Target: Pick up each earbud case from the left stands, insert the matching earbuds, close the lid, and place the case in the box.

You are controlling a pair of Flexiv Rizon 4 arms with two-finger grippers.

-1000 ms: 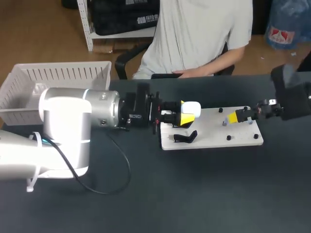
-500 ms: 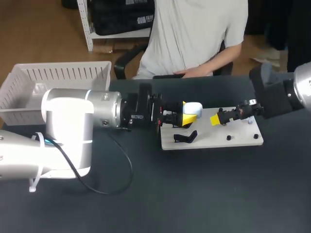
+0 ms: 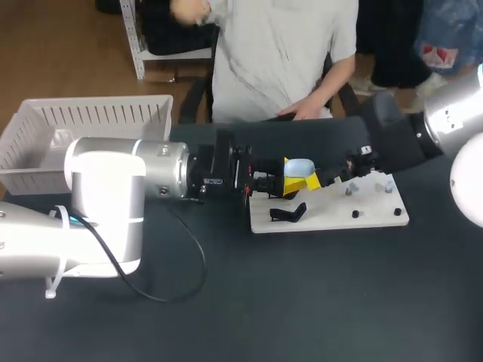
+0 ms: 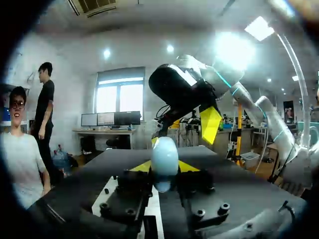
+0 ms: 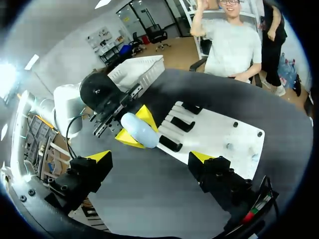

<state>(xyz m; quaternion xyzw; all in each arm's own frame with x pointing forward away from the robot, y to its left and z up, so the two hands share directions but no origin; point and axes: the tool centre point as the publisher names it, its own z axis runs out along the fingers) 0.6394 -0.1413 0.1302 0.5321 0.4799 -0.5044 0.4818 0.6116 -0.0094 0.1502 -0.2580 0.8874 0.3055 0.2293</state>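
Observation:
A pale blue earbud case point(image 3: 298, 166) hangs just above the left end of the white board point(image 3: 339, 215). My left gripper point(image 3: 289, 181) is shut on it, one yellow tip on each side; the left wrist view shows the case point(image 4: 164, 157) upright between its fingers. My right gripper point(image 3: 317, 181) is open just to the right of the case and does not touch it. In the right wrist view the case point(image 5: 139, 129) lies ahead of the wide open right gripper point(image 5: 149, 157). The case's lid looks closed. Pale blue earbuds are visible on the board's right half.
A black stand point(image 3: 289, 213) sits on the board's near left, with more black stands point(image 5: 182, 124) beside it. Small pegs point(image 3: 348, 192) dot the board's right half. A white basket point(image 3: 90, 121) stands at the far left. A person's hand point(image 3: 302, 111) rests at the far table edge.
My right arm has swung left across the board, bringing its open gripper up beside the case. The left arm and the case have stayed put.

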